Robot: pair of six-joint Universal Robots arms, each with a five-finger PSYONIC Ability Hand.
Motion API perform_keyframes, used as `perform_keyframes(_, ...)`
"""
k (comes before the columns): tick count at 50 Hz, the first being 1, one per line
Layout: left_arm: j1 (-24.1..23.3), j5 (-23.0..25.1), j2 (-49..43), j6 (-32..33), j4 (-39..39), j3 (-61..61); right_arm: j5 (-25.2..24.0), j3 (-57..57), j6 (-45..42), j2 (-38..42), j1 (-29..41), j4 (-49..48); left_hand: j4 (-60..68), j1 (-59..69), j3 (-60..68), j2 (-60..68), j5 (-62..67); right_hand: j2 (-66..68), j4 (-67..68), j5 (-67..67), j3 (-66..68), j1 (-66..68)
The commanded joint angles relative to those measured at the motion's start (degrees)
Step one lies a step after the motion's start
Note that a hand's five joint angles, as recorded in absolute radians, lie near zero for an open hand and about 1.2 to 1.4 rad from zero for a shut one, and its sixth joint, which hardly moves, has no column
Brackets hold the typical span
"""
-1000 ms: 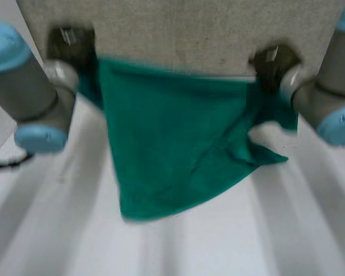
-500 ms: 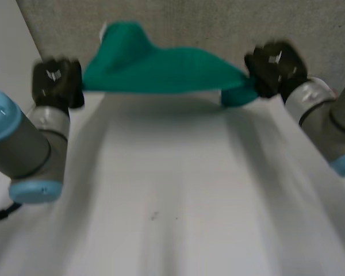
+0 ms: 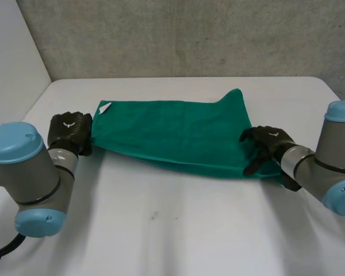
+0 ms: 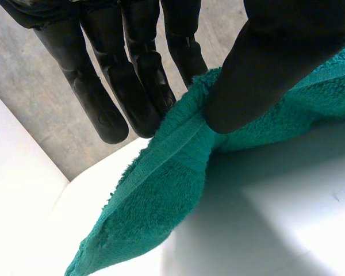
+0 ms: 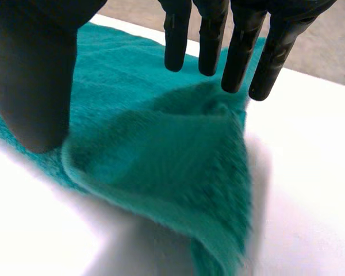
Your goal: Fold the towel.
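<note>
A white table [image 3: 178, 230] stands against a rough grey wall [image 3: 190, 34] at 12 o'clock, with a plain pale panel [image 3: 14, 52] closing the room toward 9 o'clock.

The green towel [image 3: 172, 132] lies on the far half of the table, doubled over on itself, its near edge held up off the table at the 9 o'clock end by the left hand. Its long axis runs from 9 o'clock to 3 o'clock. A small white tag [image 3: 105, 107] sits at its far corner on the 9 o'clock end. At the other end the far corner rises into a peak that points to 12 o'clock. The near edge slants, coming closer to the robot toward 3 o'clock.

The left hand [image 3: 71, 131] is at the towel's 9 o'clock end. In its wrist view the thumb presses the hemmed edge against the straight fingers [image 4: 132, 86], pinching the cloth between them.

The right hand [image 3: 267, 144] is at the towel's near corner on the 3 o'clock end. In its wrist view the fingers [image 5: 238, 52] are straight and slightly apart, hanging over the cloth and well apart from the thumb. Nothing is pinched, and the towel lies under the palm.
</note>
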Motion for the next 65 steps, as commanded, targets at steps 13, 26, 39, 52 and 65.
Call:
perform_keyframes(13,0.2,0.0,1.2,-0.1,-0.1,-1.7,-1.6,10.6,-13.0,-7.2,-6.4,0.3,11.5,15.4,11.7,11.3,14.4,-2.7,-1.6,-1.7,-2.2,0.4)
perform_keyframes(26,0.2,0.0,1.0,0.1,-0.1,-1.5,-3.2,10.4,-17.7,-5.4,-6.8,-3.8,11.5,15.4,11.7,11.3,14.4,7.9,9.0,8.8,8.4,11.0)
perform_keyframes(39,-0.1,-0.2,2.9,0.5,-6.9,-1.5,-2.8,6.3,-9.3,-9.5,-6.8,-4.3,11.5,15.4,11.7,11.3,14.4,58.1,59.3,59.1,58.7,61.2)
perform_keyframes(52,3.1,0.1,25.6,6.7,-36.8,-2.1,-4.1,1.0,-34.4,-30.1,-9.8,24.7,11.5,15.4,11.7,11.3,14.4,58.1,59.3,59.1,58.7,61.2)
perform_keyframes(65,2.8,0.1,17.6,18.5,-37.1,-7.2,-1.1,8.6,-52.0,-30.9,-8.4,39.0,11.5,15.4,11.7,11.3,14.4,58.1,59.3,59.1,58.7,61.2)
